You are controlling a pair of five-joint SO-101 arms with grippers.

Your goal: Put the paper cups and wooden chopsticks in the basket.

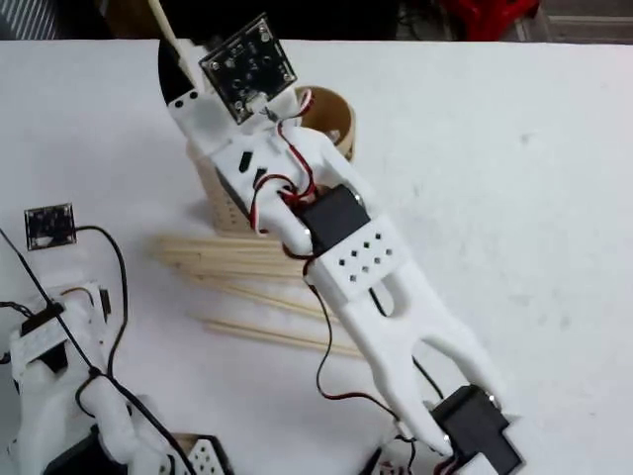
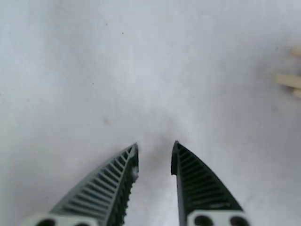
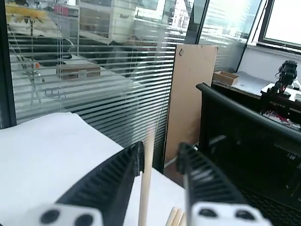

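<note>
Waiting at nine o'clock of the bench [image 1: 514,198] with the left gripper [image 2: 155,148] a little parted and empty over bare surface. Lying loose toward the centre, at six o'clock of the basket [image 1: 223,203]: several wooden chopsticks [image 1: 247,259], fanned and overlapping. Hovering above the basket at eleven o'clock with the right gripper [image 3: 160,150] parted wider than the single chopstick [image 3: 146,188] standing between its jaws, touching one finger and clear of the other. Likely to tip outward and land back on the bench if let go off-centre or while leaning on that finger. Standing at the basket's two o'clock, inside it: a paper cup [image 1: 344,129], open to a knock from the arm [image 1: 366,267] passing over it. Hard to pinch one stick from the overlapping pile without dragging its neighbours.
</note>
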